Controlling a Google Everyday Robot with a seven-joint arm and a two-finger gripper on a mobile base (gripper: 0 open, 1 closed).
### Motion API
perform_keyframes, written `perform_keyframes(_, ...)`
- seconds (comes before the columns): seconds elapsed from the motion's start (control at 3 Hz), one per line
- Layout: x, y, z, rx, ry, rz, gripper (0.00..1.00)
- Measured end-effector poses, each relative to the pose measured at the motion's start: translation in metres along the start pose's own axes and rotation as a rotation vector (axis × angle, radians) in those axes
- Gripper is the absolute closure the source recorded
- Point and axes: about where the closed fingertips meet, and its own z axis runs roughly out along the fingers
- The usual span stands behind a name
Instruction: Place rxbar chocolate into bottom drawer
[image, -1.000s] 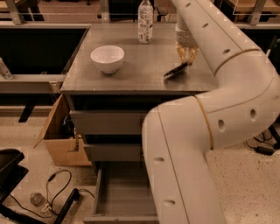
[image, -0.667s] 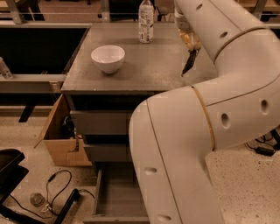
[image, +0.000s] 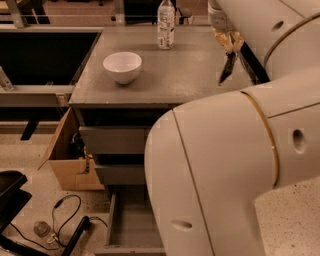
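Observation:
My gripper (image: 228, 46) is at the right side of the grey cabinet top, above its surface. It is shut on the rxbar chocolate (image: 226, 69), a black bar that hangs down from the fingers, nearly upright, lifted off the top. The bottom drawer (image: 131, 225) is pulled open at floor level below the two shut upper drawers; its grey floor shows and looks bare. My large white arm covers the drawer's right part and the right half of the cabinet.
A white bowl (image: 122, 66) stands on the cabinet top (image: 170, 75) at the left. A clear water bottle (image: 166, 24) stands at the back. A cardboard box (image: 70, 155) sits on the floor left of the cabinet, with cables (image: 60, 220) and a black object nearby.
The gripper has lifted the black bar off the cabinet top and carried it right; the bar now hangs nearly upright. My arm fills more of the view.

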Motion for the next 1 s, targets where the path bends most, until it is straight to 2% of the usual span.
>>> perform_keyframes(0.33,0.003,-0.005,0.008,-0.058,0.020,0.000,1.00)
perform_keyframes(0.67,0.017,-0.040,0.017,-0.131,0.044,-0.009,1.00)
perform_keyframes(1.0,0.052,-0.088,0.011,-0.136,0.077,-0.008,1.00)
